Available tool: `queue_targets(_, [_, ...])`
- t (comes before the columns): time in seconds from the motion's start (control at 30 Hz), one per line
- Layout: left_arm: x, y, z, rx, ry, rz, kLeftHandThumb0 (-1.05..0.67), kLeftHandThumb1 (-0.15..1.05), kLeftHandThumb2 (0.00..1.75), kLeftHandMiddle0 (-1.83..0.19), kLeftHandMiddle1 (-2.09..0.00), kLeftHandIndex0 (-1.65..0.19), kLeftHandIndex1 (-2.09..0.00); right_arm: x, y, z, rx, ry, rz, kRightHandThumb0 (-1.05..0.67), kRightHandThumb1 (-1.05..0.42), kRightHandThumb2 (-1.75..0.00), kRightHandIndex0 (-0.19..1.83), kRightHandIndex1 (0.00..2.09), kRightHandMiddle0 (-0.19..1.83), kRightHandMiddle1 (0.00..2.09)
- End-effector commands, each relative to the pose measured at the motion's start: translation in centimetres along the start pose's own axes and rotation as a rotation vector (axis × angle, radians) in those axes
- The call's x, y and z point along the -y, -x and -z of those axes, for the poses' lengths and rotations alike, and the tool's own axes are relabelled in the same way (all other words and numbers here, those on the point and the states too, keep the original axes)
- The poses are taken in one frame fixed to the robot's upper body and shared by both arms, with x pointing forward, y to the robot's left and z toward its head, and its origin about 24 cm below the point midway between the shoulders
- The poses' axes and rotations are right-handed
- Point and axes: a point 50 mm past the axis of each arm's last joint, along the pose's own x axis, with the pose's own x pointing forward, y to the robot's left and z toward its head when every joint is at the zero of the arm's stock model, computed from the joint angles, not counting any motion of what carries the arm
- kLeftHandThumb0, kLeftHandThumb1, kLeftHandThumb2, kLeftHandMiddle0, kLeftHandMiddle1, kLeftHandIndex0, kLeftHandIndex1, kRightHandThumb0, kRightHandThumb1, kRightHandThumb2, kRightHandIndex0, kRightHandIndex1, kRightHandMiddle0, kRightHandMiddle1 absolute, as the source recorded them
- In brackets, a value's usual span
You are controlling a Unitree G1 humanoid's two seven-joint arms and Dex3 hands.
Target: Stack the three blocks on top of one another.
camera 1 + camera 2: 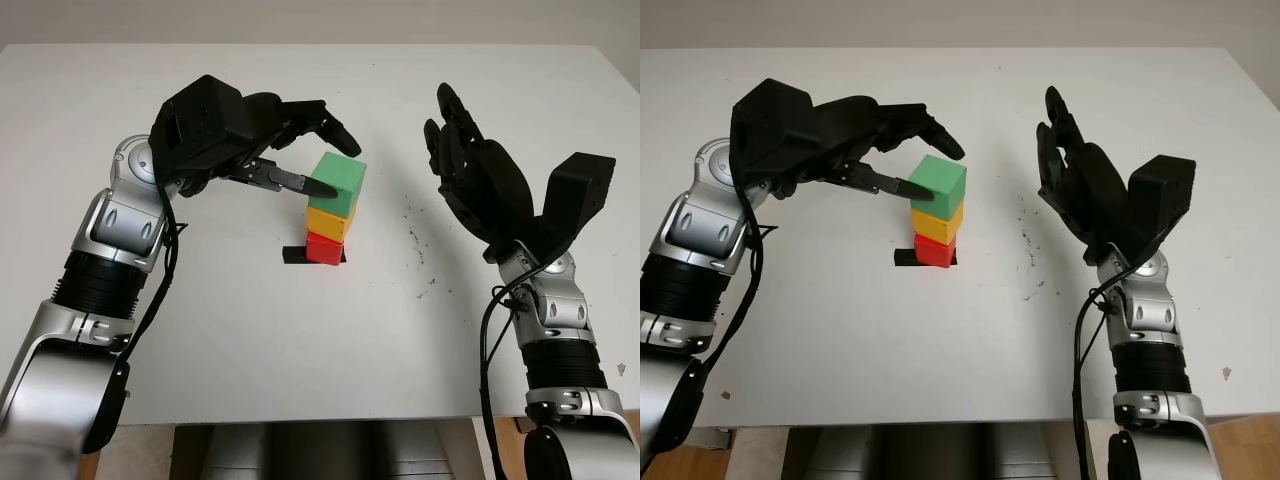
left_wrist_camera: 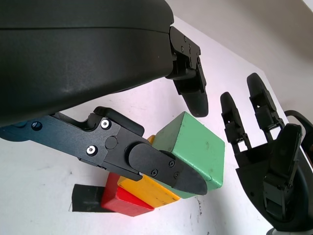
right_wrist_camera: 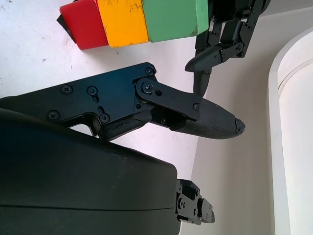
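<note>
1. One white table (image 1: 250, 340) is seen spread under everything; its near edge is seen near the bottom of the head views, and faint dark specks are scattered on it right of the stack.
2. The left hand (image 1: 300, 150) is held over the table at the left of the stack. Its fingers are parted around the green block (image 1: 338, 185): one fingertip (image 1: 318, 188) is laid against the block's left face, and the others are arched above and behind it. Whether the upper fingers touch the block cannot be told.
3. The right hand (image 1: 1075, 185) is held about level, well apart from the stack on its right, open and holding nothing.
4. The green block is placed on top, slightly turned and overhanging the one below.
5. The yellow block (image 1: 328, 222) is seen in the middle, its left side partly hidden by the fingertip in the left wrist view.
6. The red block (image 1: 323, 248) is set at the bottom, on the table.
7. A black mark (image 1: 296, 255) is partly covered by the red block; its full outline cannot be made out.
</note>
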Motion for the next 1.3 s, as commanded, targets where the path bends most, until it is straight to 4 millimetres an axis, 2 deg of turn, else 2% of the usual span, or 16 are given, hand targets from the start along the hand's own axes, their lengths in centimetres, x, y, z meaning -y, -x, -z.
queue_targets(0.0, [-0.6, 0.0, -1.5, 0.034, -0.041, -0.008, -0.56, 0.93, 0.05, 0.1, -0.05, -0.14, -0.85, -0.1, 0.1, -0.5, 0.026, 0.009, -0.003, -0.67, -1.05, -0.75, -0.19, 0.0, -0.19, 0.0])
queue_targets(0.1, [-0.6, 0.0, -1.5, 0.027, -0.05, -0.008, -0.56, 0.92, 0.05, 0.1, -0.05, -0.11, -0.84, -0.1, 0.1, -0.5, 0.026, -0.002, -0.003, -0.67, -1.05, -0.74, -0.19, 0.0, -0.19, 0.0])
queue_targets(0.23, [-0.5, 0.1, -1.6, 0.022, -0.063, -0.009, -0.57, 0.93, 0.05, 0.1, -0.05, -0.09, -0.7, -0.2, 0.0, -0.4, 0.025, -0.009, -0.001, -0.67, -1.05, -0.74, -0.19, 0.0, -0.19, 0.0])
queue_targets(0.33, [-0.7, 0.3, -1.7, 0.08, -0.021, 0.008, -0.62, 0.92, 0.05, 0.08, -0.05, -0.02, -0.4, -0.2, 0.0, -0.4, 0.028, -0.005, -0.005, -0.67, -1.05, -0.74, -0.19, 0.0, -0.19, 0.0])
queue_targets(0.43, [-1.3, 1.1, -1.9, 0.135, 0.013, 0.01, -0.81, 0.93, 0.06, 0.17, -0.01, 0.15, -0.14, -0.3, 0.0, -0.5, 0.026, -0.002, -0.007, -0.66, -1.05, -0.75, -0.19, 0.0, -0.19, 0.0])
queue_targets(0.5, [-2.0, 2.1, -1.8, 0.175, 0.073, 0.002, -0.92, 0.96, 0.07, 0.19, 0.0, 0.18, -0.03, -0.3, 0.0, -0.5, 0.029, 0.003, -0.014, -0.66, -1.05, -0.76, -0.19, 0.0, -0.19, 0.0])
queue_targets(0.57, [-2.5, 3.1, -1.5, 0.212, 0.12, -0.046, -1.01, 1.02, 0.14, 0.19, 0.0, 0.19, -0.01, -0.5, 0.0, -0.5, 0.034, 0.005, -0.017, -0.65, -1.05, -0.77, -0.19, 0.0, -0.19, 0.0])
queue_targets(0.63, [-2.6, 4.0, -0.9, 0.244, 0.215, -0.132, -0.99, 1.04, 0.43, 0.19, 0.0, 0.19, 0.0, -0.7, -0.1, -0.6, 0.037, -0.001, -0.022, -0.65, -1.05, -0.78, -0.19, 0.0, -0.19, 0.0])
queue_targets(0.7, [-2.5, 4.6, -0.5, 0.277, 0.305, -0.189, -0.94, 1.05, 0.56, 0.19, 0.0, 0.19, 0.0, -0.9, -0.2, -0.6, 0.038, -0.005, -0.031, -0.64, -1.05, -0.79, -0.19, 0.0, -0.19, 0.0])
queue_targets(1.0, [-2.2, 6.8, 2.3, 0.292, 0.502, -0.438, -0.88, 1.05, 0.62, 0.19, 0.0, 0.19, 0.0, -1.7, -1.2, -0.9, 0.046, -0.03, -0.04, -0.66, -1.05, -0.84, -0.19, 0.0, -0.19, 0.0])
queue_targets(1.27, [-1.5, 7.3, 4.8, 0.27, 0.603, -0.575, -0.87, 1.05, 0.64, 0.19, 0.0, 0.19, 0.0, -2.9, -2.5, -1.4, 0.07, -0.036, -0.002, -0.68, -1.05, -0.89, -0.19, 0.0, -0.19, 0.0])
